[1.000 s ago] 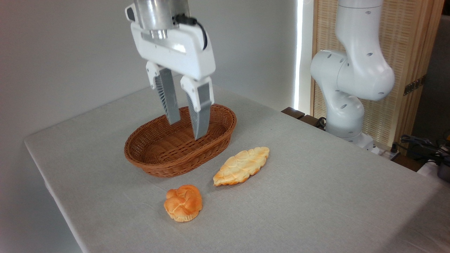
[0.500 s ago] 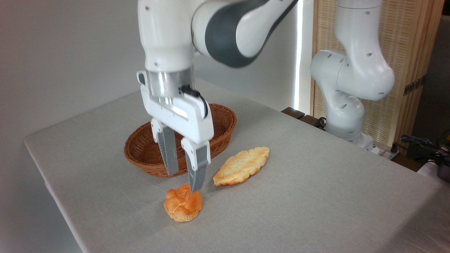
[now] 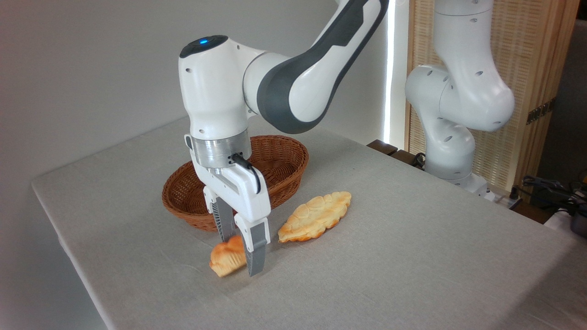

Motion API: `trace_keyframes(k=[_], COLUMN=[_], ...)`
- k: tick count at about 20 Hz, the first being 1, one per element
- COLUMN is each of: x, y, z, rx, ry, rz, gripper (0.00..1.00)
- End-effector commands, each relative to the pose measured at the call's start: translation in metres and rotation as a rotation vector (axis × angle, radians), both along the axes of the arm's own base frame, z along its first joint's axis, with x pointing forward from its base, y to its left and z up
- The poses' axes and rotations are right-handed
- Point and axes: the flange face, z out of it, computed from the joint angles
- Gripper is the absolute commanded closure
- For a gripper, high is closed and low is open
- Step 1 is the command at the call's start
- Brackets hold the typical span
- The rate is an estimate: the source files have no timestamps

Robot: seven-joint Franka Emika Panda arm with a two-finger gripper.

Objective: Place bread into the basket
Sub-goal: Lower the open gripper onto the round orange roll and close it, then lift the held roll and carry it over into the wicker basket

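Near the front-left edge of the tabletop (image 3: pixel 412 256), the bread (image 3: pixel 225 259) sits between the two fingers of the end effector (image 3: pixel 242 256), which stands almost upright over it with its fingers straddling the bun: the nearer finger (image 3: pixel 256 256) hides the bun's right side and the farther one shows just behind its top. How far the fingers are drawn in around the bun, and whether they pinch it at all, cannot be told; the bun appears tipped toward the left, with its lower edge close to or touching the cloth. To do this grasp well, I judge the fingers should close only enough to hold the soft bun without crushing it, and the grip should sit across its middle, since an off-centre pinch could let it swivel or slip out on the lift. A straight rise before any sideways travel would keep it from dragging. Just behind the arm lies the basket (image 3: pixel 284 160), empty as far as can be seen, its low near rim the thing to clear. Right of the bun, apart from it, lies the longer leaf-shaped bread (image 3: pixel 316 215), which the carry should not brush
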Motion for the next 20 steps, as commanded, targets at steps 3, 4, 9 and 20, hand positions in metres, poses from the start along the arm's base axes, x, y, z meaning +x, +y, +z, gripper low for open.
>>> trace_keyframes(k=[3,4,9,20], x=[0.002,0.002,0.002,-0.003], y=[-0.001,-0.001,-0.001,0.012], z=[-0.005,-0.005,-0.005,0.077], rx=[0.014,0.014,0.014,-0.260], ry=[0.000,0.000,0.003,-0.027], rz=[-0.061,-0.061,-0.063,0.121], gripper=[0.74,0.74,0.75,0.88])
